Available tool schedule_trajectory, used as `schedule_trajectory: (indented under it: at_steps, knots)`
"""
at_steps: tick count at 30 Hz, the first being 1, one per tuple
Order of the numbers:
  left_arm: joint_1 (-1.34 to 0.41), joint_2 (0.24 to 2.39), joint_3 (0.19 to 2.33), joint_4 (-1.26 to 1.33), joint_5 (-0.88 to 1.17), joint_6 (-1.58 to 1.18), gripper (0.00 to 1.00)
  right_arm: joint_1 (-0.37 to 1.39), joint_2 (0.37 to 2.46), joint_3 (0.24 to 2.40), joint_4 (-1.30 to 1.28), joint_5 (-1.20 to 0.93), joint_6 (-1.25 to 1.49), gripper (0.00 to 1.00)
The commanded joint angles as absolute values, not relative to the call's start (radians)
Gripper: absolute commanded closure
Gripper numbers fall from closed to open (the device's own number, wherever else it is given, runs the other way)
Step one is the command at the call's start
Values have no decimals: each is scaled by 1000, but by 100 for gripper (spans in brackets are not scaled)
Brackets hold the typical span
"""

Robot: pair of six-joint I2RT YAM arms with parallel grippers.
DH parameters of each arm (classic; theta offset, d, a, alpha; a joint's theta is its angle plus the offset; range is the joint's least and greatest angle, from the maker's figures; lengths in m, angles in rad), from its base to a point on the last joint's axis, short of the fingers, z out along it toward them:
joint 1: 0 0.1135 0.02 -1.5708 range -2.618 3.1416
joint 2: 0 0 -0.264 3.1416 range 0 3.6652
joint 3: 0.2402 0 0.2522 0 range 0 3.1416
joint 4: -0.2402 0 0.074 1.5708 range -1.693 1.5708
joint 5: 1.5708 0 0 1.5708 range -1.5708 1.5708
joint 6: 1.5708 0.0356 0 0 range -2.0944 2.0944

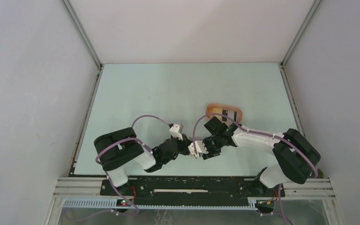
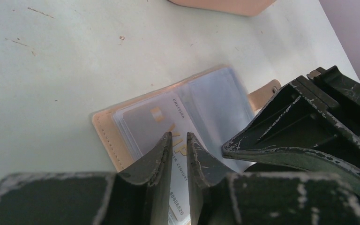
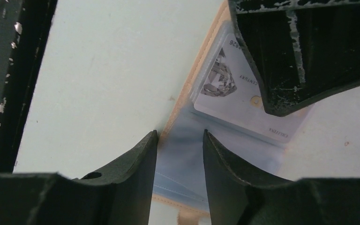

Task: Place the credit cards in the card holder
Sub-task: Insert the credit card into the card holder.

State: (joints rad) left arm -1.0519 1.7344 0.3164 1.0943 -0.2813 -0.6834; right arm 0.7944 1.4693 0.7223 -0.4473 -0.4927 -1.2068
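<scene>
Your left claw (image 2: pixel 180 140) was closed to a narrow slit, its tips on the grey card (image 2: pixel 145 119). The card's long axis ran straight ahead of it into the open card holder (image 2: pixel 104 131) on the bench (image 2: pixel 51 70). Your right claw (image 3: pixel 180 140) straddled the holder's opposite end, fingers slightly apart; I cannot tell whether it gripped.

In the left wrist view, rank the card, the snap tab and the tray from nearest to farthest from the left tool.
1. Card: right at the left tool's tips, centre.
2. Snap tab: farther off, up to the right.
3. Tray: farthest, at the top edge.
</scene>
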Motion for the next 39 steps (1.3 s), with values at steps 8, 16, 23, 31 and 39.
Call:
schedule_trajectory:
  at_steps: [8, 16, 23, 31, 39]
  knots:
    - [-1036, 1755, 310, 1115, -287, -703, 78, 735, 1449, 788, -620, -394, -1290, 61]
    - [-1011, 1743, 301, 1166, -212, -707, 76, 647, 1367, 801, -675, -452, -1290, 57]
    - [-1000, 1558, 284, 1138, -127, -605, 66, 519, 1159, 871, -646, -585, -1094, 54]
    - [-1000, 1288, 407, 820, -182, -237, 48, 330, 1181, 1081, -558, -577, -506, 17]
    - [-976, 1297, 605, 795, -249, 33, 1, 124, 1393, 1148, -425, -725, -56, 18]
